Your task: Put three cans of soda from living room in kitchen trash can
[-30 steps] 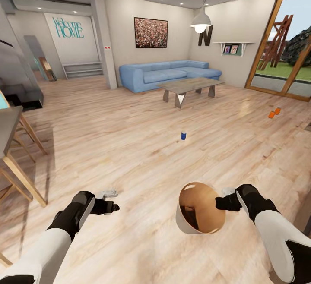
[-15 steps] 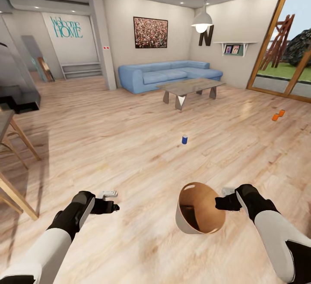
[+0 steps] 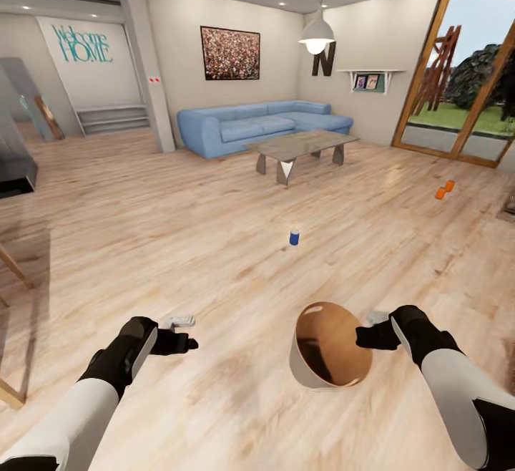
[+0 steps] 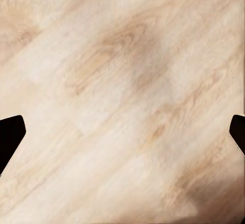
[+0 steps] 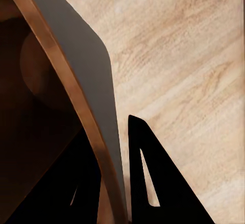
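In the head view the trash can (image 3: 315, 374), light grey outside and coppery brown inside, hangs tilted above the wood floor. My right gripper (image 3: 369, 330) is shut on its rim. The right wrist view has the gripper (image 5: 109, 183) with one finger inside the bin and one outside its grey wall (image 5: 87, 55). The blue soda can (image 3: 294, 237) stands on the floor ahead. Two orange soda cans (image 3: 444, 190) lie together far to the right near the glazed doors. My left gripper (image 3: 187, 331) is held low and stands open over bare floor (image 4: 122, 132).
A blue corner sofa (image 3: 257, 126) and a grey coffee table (image 3: 300, 145) stand at the back of the living room. Large glazed doors (image 3: 458, 106) fill the right wall. Wooden furniture legs (image 3: 11, 270) reach in at the left edge. A pillar (image 3: 146, 63) stands at the back left.
The whole view has shifted: the camera moved forward and turned, so the blue can and sofa sit nearer and further left. Both arms hold the same pose, bin still gripped.
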Robot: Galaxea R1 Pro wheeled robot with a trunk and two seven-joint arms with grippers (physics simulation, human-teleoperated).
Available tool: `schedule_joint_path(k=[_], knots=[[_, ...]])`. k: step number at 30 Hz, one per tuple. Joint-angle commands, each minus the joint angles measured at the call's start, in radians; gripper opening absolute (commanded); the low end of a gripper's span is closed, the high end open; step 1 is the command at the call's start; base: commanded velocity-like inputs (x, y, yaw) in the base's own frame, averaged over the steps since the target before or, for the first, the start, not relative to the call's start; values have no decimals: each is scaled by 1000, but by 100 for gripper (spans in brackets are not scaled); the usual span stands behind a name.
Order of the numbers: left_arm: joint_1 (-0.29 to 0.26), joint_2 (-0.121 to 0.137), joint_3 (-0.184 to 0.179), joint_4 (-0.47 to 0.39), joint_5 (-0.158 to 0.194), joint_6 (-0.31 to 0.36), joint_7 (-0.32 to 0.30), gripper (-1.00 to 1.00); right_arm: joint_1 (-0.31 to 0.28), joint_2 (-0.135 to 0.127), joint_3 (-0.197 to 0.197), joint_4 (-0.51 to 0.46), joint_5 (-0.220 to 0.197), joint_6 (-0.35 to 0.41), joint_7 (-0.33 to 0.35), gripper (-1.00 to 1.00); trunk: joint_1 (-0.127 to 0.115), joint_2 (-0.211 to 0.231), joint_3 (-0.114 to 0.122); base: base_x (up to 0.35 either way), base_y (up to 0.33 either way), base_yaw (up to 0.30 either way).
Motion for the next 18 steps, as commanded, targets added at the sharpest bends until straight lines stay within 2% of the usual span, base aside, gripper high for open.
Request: schedule_joint_path(k=[1, 6, 18], knots=[[0, 0, 0, 0, 0, 0, 0, 100, 0, 0, -3, 0, -25, 5, 3, -100, 0, 0, 0, 293, 0, -183], [1, 0, 1, -1, 0, 1, -1, 100, 0, -1, -3, 0, -38, -3, 5, -100, 0, 0, 0, 293, 0, -70], [0, 0, 1, 0, 0, 1, -1, 100, 0, 0, 0, 0, -41, -8, 6, -100, 0, 0, 0, 293, 0, -7]])
